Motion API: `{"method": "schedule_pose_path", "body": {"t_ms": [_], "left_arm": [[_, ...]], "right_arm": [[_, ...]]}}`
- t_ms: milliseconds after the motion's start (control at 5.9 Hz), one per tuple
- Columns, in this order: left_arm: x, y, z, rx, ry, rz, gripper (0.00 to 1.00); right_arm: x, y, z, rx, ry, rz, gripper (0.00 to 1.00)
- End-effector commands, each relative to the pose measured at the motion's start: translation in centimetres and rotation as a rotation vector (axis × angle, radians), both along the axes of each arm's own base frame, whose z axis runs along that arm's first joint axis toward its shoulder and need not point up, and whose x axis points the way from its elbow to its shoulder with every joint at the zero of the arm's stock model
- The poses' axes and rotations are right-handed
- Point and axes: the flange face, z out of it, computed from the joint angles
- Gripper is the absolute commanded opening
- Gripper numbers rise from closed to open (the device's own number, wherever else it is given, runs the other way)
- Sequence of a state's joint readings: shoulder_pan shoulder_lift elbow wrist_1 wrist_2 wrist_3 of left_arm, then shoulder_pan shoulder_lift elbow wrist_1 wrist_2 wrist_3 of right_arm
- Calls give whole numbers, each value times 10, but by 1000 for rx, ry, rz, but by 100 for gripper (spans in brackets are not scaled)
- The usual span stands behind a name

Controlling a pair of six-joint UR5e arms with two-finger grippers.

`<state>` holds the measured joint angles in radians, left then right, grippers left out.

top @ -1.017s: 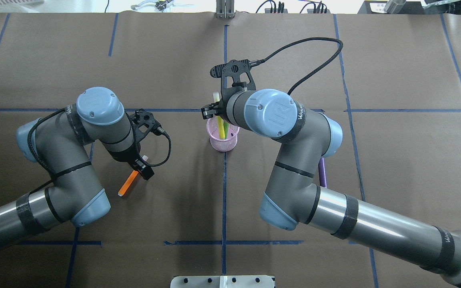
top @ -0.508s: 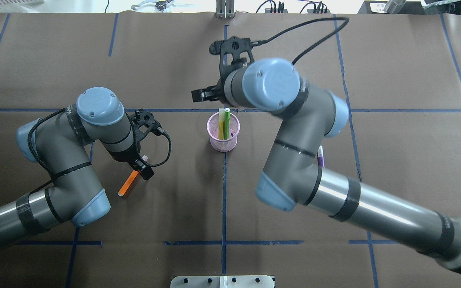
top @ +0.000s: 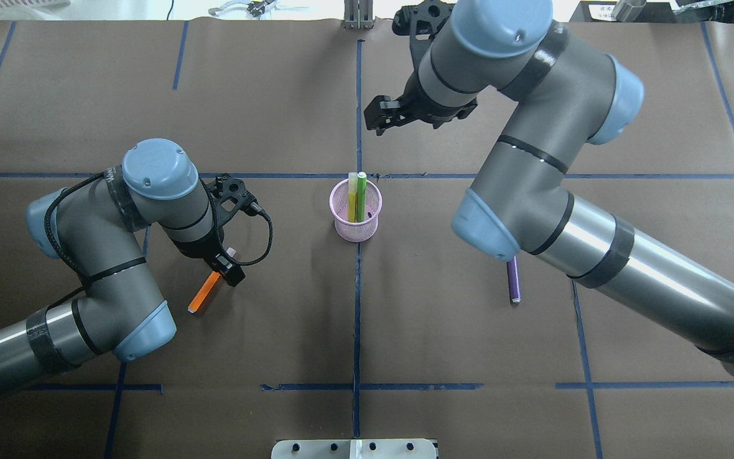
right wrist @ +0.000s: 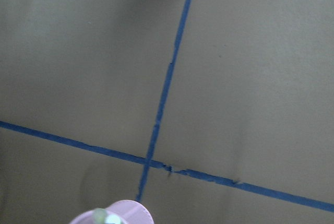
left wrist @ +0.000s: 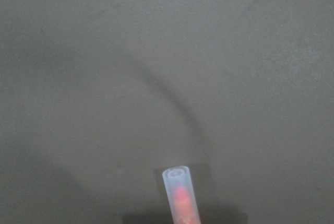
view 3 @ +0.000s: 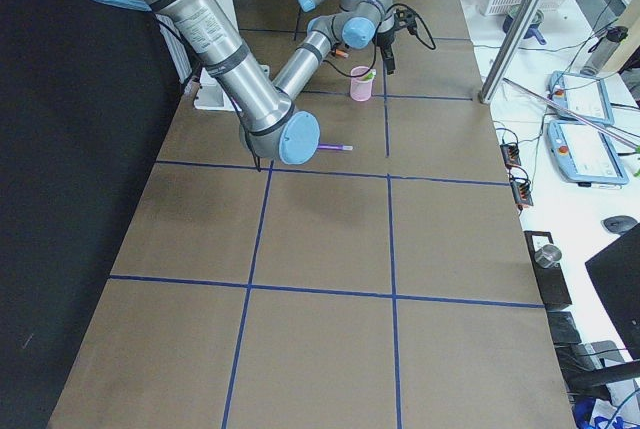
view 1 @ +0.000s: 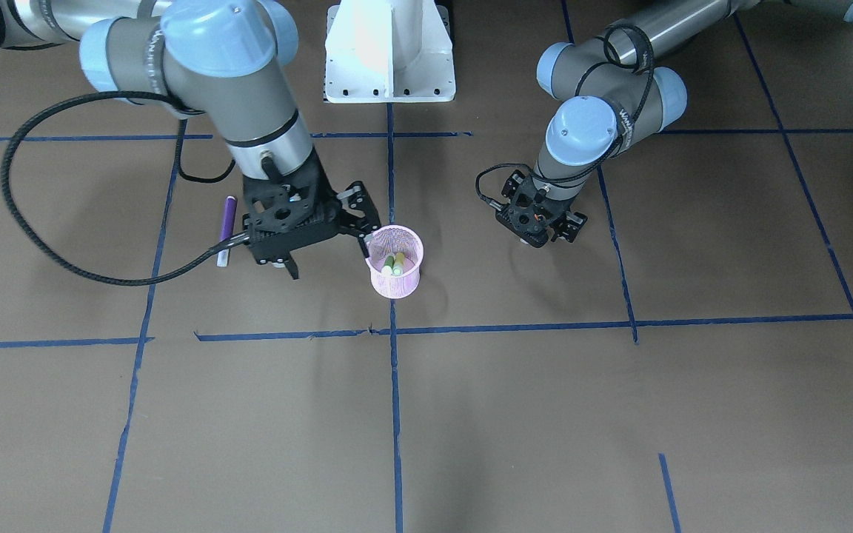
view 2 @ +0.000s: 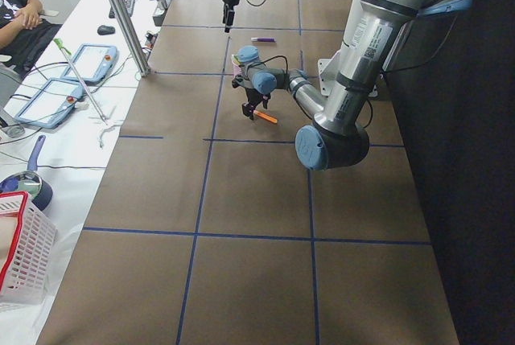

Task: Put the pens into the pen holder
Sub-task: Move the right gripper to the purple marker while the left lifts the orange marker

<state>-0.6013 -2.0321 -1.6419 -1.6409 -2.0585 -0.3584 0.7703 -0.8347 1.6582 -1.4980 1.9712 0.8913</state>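
Note:
The pink mesh pen holder stands upright at the table's middle, with a yellow pen and a green pen upright in it; it also shows in the front view. My right gripper is open and empty, raised beyond the holder. A purple pen lies on the table partly under my right arm. My left gripper is low over the orange pen and still open near its pale cap. The pen lies on the table.
The white robot base stands at the robot's edge of the table. Blue tape lines cross the brown table cover. A metal post and operator tablets are beyond the table's far edge.
My right gripper let the yellow pen go into the holder, then rose and moved away to the far right. My left arm has not moved.

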Motion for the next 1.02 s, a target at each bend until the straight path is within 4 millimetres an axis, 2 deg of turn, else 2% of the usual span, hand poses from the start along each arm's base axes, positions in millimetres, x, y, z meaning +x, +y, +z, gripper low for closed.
{"method": "schedule_pose_path", "body": {"t_ms": [0, 169, 339, 678, 847], "left_arm": [[0, 0, -3, 0, 4, -3, 44], [-2, 0, -4, 2, 6, -4, 32], [-3, 1, -6, 3, 8, -4, 13], [-4, 0, -6, 2, 5, -5, 0], [-17, -11, -13, 8, 16, -29, 0]], "right_arm": [[31, -9, 72, -60, 67, -55, 100], [40, -8, 101, -87, 85, -72, 100], [43, -8, 117, -103, 102, -74, 100], [41, -7, 127, -110, 114, -82, 100], [41, -7, 133, -114, 123, -87, 100]]}}
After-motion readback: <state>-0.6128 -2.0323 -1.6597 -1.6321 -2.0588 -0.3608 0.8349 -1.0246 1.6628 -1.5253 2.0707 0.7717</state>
